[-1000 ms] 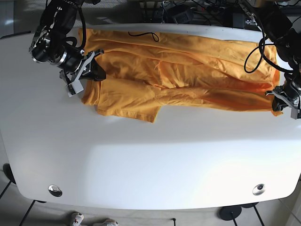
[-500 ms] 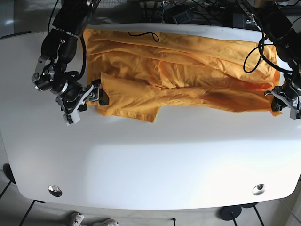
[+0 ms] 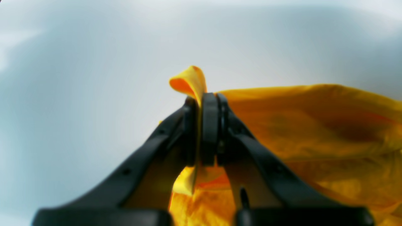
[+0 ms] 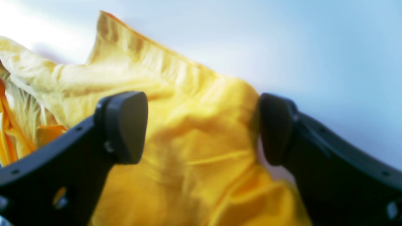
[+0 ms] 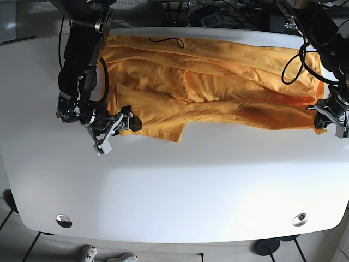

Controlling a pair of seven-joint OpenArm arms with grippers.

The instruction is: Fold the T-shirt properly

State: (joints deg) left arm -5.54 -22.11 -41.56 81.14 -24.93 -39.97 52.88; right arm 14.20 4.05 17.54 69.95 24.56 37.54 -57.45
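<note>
Left wrist: the left gripper (image 3: 204, 131) is clenched on a fold of the shirt (image 3: 314, 125).

Right wrist: the right gripper (image 4: 201, 128) is spread wide, straddling cloth.

Base: the shirt lies along the table's (image 5: 180, 185) far edge.

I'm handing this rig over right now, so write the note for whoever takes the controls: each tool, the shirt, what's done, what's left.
Left tool: shut on a corner of the orange T-shirt, at the far right end of it in the base view.
Right tool: open, its pads either side of the shirt's near-left edge, nothing clamped yet.
Shirt: spread lengthwise along the back of the white table, rumpled, with loose flaps lying over its middle. A black cable lies on its back edge.
Done: one corner gripped.
Left: close the right tool on its edge, then make the folds; no neat fold is visible yet.
</note>
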